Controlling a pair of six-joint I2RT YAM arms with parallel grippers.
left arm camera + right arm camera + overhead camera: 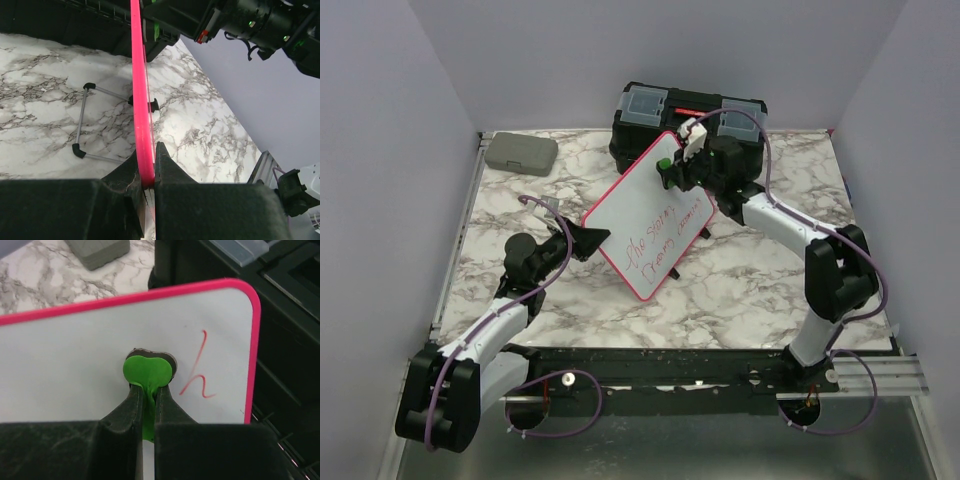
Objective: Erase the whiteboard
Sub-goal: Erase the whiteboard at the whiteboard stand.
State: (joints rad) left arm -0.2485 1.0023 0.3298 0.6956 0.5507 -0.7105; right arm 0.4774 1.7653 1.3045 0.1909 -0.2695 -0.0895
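The whiteboard stands tilted mid-tabletop, just in front of the black toolbox. The left fingers are clamped on its left pink edge. The right fingers pinch a green eraser against its far corner. Brace the board firmly, pad flat — then sweep toward the red writing in overlapping passes.

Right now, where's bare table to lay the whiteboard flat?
Bare marble near-centre, between whiteboard, right arm and base rail. Smaller patch between grey case and left gripper. Crowded at back: black toolbox, right gripper holding green eraser.
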